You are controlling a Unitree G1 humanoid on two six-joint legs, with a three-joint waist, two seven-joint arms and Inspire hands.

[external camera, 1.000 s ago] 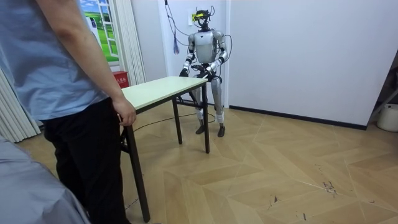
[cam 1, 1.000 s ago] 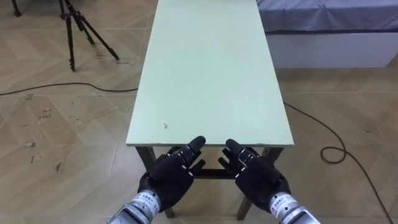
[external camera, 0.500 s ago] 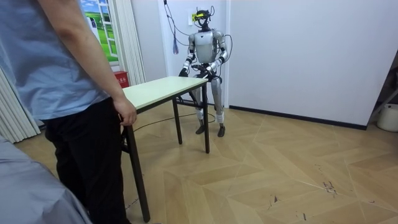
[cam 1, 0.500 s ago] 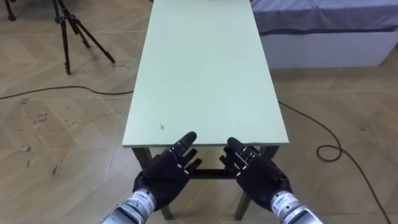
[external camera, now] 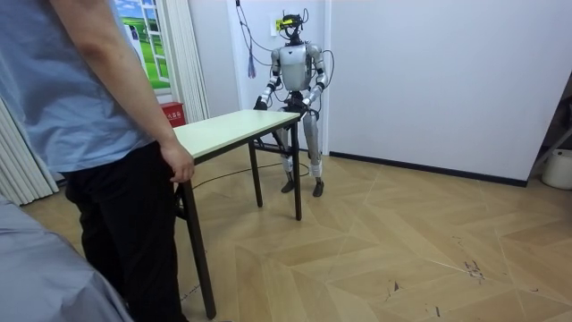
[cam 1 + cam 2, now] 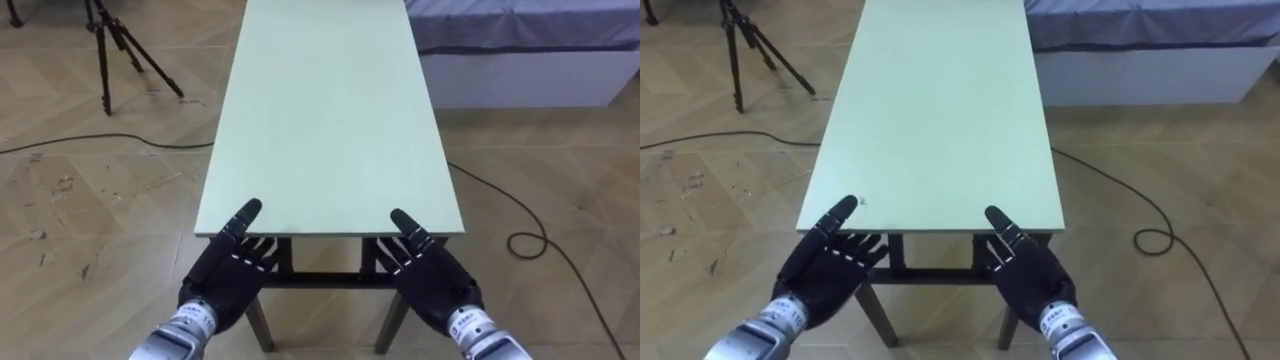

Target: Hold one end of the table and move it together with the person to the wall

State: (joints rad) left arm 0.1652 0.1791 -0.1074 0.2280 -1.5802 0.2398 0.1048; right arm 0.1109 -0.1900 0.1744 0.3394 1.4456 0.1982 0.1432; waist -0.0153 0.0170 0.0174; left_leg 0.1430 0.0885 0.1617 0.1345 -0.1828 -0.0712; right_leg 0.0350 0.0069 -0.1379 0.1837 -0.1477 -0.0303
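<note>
Table (image 6: 330, 110): pale green rectangular top on dark legs, standing on the wood floor (image 6: 90, 210), its near short edge just ahead of both hands. Left hand (image 6: 225, 278): released, fingers straight, at the near left corner, with one fingertip lapping the edge and the rest just below the top. Right hand (image 6: 432, 275): likewise released and straight, at the near right corner, apart from its fellow. Step in hand, as judged: taking hold of the near end. It is best done with both hands slid evenly under the edge, kept near the corners, the top lifted level and paced to the partner. Long axis: runs straight away from the fingertips, toward the person's hand (image 5: 179, 165) resting at the far end. Beyond the left hand, a tripod (image 6: 120, 50); beyond the right hand, a bed (image 6: 520, 50).
</note>
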